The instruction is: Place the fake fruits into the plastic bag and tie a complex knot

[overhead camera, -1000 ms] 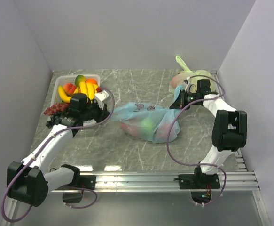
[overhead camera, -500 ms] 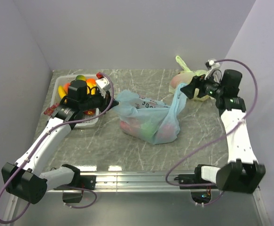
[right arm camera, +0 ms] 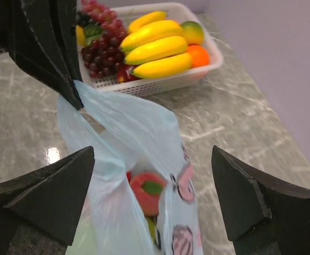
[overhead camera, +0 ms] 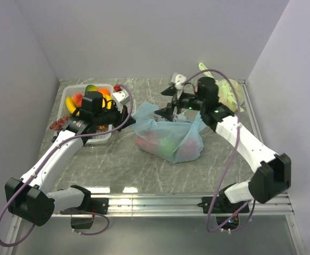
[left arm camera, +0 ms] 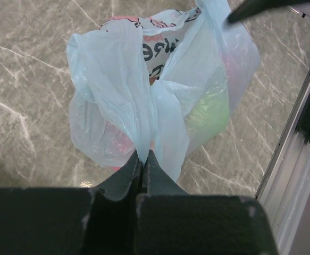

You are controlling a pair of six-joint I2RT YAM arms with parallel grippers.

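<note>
Swung in from the far right, the right arm [overhead camera: 240, 141] now carries its jaws over the plastic bag [overhead camera: 170, 141]. Half a second ago they were out beside the pale yellow-green bag [overhead camera: 230, 90] with a handle ear stretched up to them, and that ear has since dropped back against the plastic bag.

The right jaws stand spread wide and hold nothing. In the right wrist view the open mouth of the plastic bag lies between and just below them. Down in that mouth sits a pink peach [right arm camera: 147, 191] with a green leaf.

The left arm [overhead camera: 59, 154] has barely shifted. The left jaws are pressed together, pinching the other handle ear [left arm camera: 136, 106], which runs straight ahead of them to the body of the plastic bag resting on the desk [overhead camera: 117, 164]. Through the thin blue film, ahead and to the right of the left jaws, a green fruit [left arm camera: 210, 109] shows among pinkish patches.

Behind the left jaws, apart from the plastic bag, a white basket [right arm camera: 197, 71] holds bananas [right arm camera: 155, 50], dark grapes [right arm camera: 99, 50] and an orange [right arm camera: 199, 54].
</note>
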